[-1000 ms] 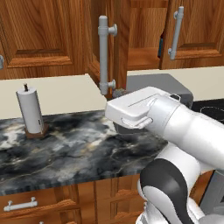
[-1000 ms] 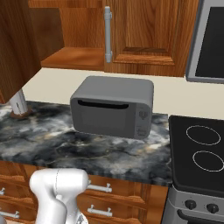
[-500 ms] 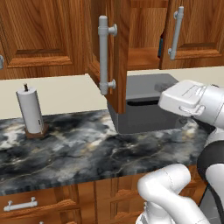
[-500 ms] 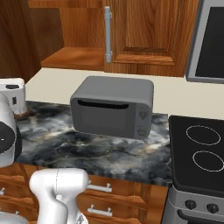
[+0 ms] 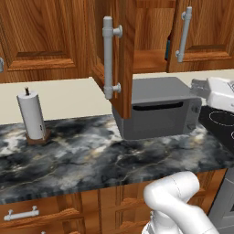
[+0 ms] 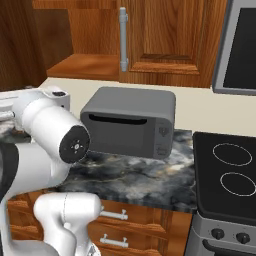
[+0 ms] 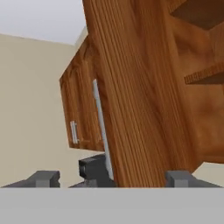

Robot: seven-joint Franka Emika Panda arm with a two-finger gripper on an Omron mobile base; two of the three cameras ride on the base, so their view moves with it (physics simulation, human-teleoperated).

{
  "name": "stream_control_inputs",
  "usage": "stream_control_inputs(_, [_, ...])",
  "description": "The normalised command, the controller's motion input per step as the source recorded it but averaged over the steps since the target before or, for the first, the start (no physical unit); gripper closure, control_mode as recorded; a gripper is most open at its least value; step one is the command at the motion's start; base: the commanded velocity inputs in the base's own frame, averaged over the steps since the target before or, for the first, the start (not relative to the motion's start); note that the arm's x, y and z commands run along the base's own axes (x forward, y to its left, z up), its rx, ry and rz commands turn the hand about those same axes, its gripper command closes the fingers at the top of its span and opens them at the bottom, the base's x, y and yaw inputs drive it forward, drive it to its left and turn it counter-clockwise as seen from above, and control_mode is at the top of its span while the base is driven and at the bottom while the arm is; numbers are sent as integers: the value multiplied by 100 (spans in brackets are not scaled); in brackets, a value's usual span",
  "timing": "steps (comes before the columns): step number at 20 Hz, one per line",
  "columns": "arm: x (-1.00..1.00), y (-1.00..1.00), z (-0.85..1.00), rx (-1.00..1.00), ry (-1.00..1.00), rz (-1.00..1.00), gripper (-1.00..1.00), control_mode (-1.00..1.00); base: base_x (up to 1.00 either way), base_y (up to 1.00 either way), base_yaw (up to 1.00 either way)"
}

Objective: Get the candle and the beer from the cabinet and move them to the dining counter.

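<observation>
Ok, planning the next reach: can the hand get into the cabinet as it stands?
Probably not straight in: the swung-out cabinet door has its edge right before the open hand. The shelf lies unblocked beside it.

Reddish-brown wooden wall cabinet (image 5: 55,41) with one raised-panel door (image 5: 119,55) swung open, grey bar handle (image 5: 109,57) facing left. Below, grey boxy microwave (image 5: 157,112) on black-and-grey marbled surface (image 5: 82,157). White paper-towel roll on wooden stand (image 5: 32,116) at left. White robot arm (image 5: 178,205) lower right.
</observation>
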Motion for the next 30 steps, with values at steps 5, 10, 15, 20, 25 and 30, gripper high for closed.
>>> stream_control_inputs(5, [85, -6, -12, 0, 0, 25, -100, -100, 0, 0, 0])
stream_control_inputs(10, [80, 8, -33, -1, 0, 28, -100, -100, 0, 0, 0])
stream_control_inputs(15, [56, 38, -20, -3, -1, 22, -100, -100, 0, 0, 0])
stream_control_inputs(20, [30, 58, -2, -1, -9, 14, -100, -100, 0, 0, 0])
stream_control_inputs(25, [5, 55, 0, 0, -16, 5, -100, -100, 0, 0, 0])
stream_control_inputs(30, [7, 46, 0, 0, -12, 5, -100, -100, 0, 0, 0])
